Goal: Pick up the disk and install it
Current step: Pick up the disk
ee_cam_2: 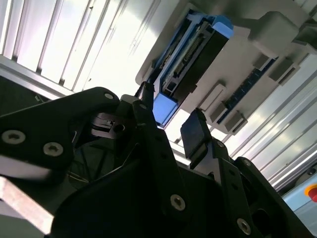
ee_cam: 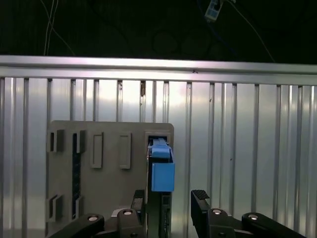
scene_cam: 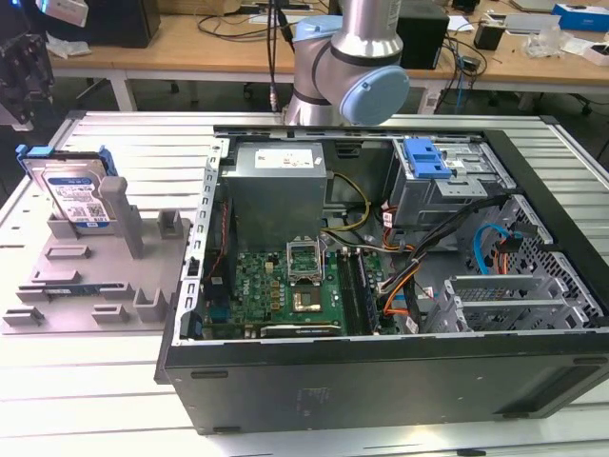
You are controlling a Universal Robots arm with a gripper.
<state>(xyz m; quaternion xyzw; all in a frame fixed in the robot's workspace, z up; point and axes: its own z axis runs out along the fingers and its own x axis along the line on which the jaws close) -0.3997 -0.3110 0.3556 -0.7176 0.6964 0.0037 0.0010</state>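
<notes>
Disk top free above holder, w/ grey post close on one side.

The disk has a silver metal body, a white-and-blue label and a bright blue carrier frame. It sits in a plain matte grey holder. The tabletop is silver-white metal with a pattern of parallel ribs. The end effector is black throughout. The arm is silver with pale blue joint caps. At the exterior view's right, the computer case is black outside and bare grey metal inside. It holds a green motherboard, a blue latch, and orange, yellow and blue cables.
</notes>
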